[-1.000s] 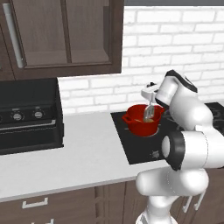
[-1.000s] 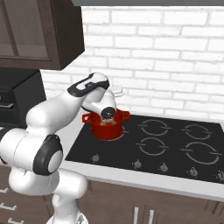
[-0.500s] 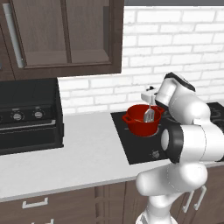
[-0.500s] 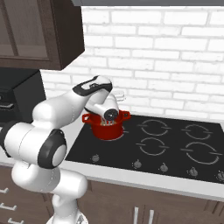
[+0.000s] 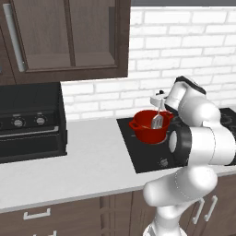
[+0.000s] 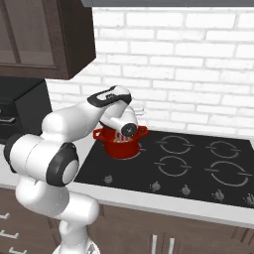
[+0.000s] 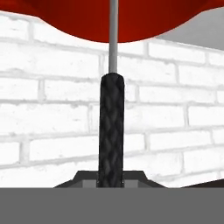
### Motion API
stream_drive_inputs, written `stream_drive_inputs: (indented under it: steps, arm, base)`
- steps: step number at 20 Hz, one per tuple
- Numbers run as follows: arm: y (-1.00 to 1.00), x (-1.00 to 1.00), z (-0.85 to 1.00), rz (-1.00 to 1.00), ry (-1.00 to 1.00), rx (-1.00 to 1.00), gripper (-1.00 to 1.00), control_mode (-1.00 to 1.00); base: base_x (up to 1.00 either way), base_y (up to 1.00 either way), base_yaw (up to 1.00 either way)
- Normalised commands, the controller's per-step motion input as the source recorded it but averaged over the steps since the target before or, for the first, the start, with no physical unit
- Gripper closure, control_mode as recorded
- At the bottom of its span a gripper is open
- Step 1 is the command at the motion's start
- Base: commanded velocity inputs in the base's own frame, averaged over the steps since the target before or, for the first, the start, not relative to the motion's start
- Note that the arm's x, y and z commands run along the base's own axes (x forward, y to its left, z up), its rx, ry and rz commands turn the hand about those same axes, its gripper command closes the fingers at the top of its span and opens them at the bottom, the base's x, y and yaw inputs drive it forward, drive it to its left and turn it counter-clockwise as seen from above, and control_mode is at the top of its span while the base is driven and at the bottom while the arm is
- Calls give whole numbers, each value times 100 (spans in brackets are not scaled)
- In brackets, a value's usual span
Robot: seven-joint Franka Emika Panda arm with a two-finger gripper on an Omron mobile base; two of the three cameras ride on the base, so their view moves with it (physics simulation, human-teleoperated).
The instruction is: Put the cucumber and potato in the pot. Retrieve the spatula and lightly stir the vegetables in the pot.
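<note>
The red pot (image 5: 146, 131) stands on the near left burner of the cooktop, also seen as the pot (image 6: 120, 148). My gripper (image 5: 158, 98) hangs just above its rim, shut on the dark handle of the spatula (image 5: 157, 120). The grey slotted blade points down into the pot. In the hand view the textured spatula handle (image 7: 110, 131) runs from my gripper (image 7: 110, 180) up to the red pot (image 7: 78, 17). In the right base view my wrist covers most of the spatula (image 6: 119, 137). The cucumber and potato are hidden.
A black cooktop (image 6: 188, 166) with several burners stretches right of the pot. A black appliance (image 5: 27, 120) stands on the white counter (image 5: 87, 161) at the left. Dark wall cabinets (image 5: 69, 37) hang above, with a white brick wall behind.
The spatula blade has shifted slightly inside the pot as my wrist and elbow moved a little. The pot has stayed in place and the grip has not changed.
</note>
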Motion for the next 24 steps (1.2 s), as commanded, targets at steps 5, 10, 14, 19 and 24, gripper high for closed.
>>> stream_drive_inputs:
  steps: [5, 10, 14, 19, 24]
  arm:
    - [0, 30, -53, -1, -27, 3, 100, -100]
    - [0, 31, -31, -3, -28, 4, 100, -100]
    - [-2, 1, -23, -1, -3, 8, 100, -100]
    - [-37, -3, -3, 10, 4, 4, 100, -100]
    - [-13, -15, 0, 26, 23, 0, 100, -100]
  base:
    - [0, 0, 0]
    - [0, 0, 0]
    - [0, 0, 0]
    - [0, 0, 0]
    - [0, 0, 0]
